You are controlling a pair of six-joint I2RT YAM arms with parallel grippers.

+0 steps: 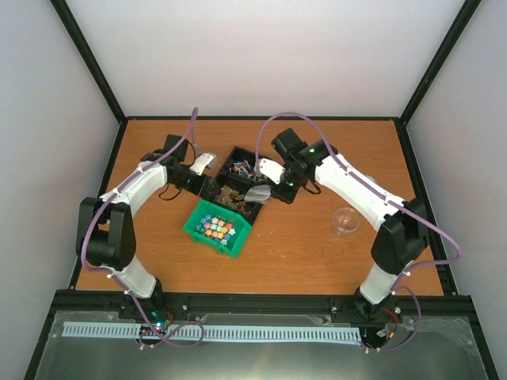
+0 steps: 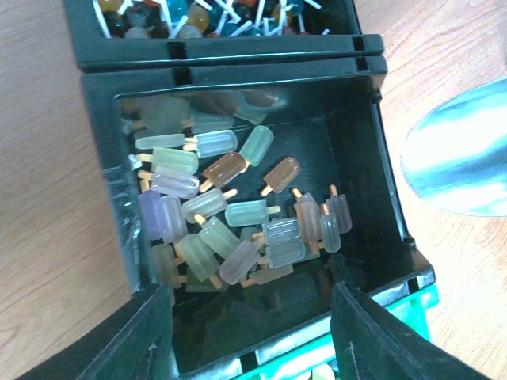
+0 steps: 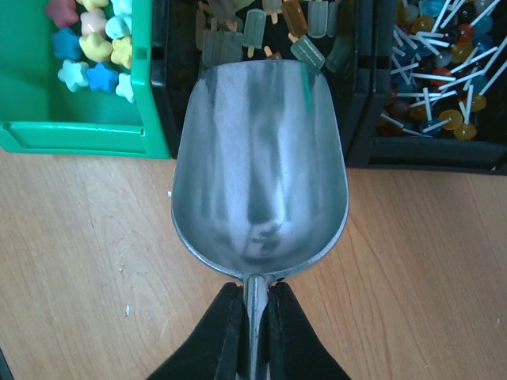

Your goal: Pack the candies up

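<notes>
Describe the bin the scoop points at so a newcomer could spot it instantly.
On the wooden table, three bins cluster near the centre. The middle one, a black bin, sits between a green bin of star-shaped candies and another black one full of lollipops, with the metal scoop pointing at it. It alone holds pale, translucent ice-pop candies on short sticks.

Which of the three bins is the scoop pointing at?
The middle black bin, the one with ice-pop candies: the scoop reaches over its near wall. The green bin and lollipop bin flank it.
</notes>
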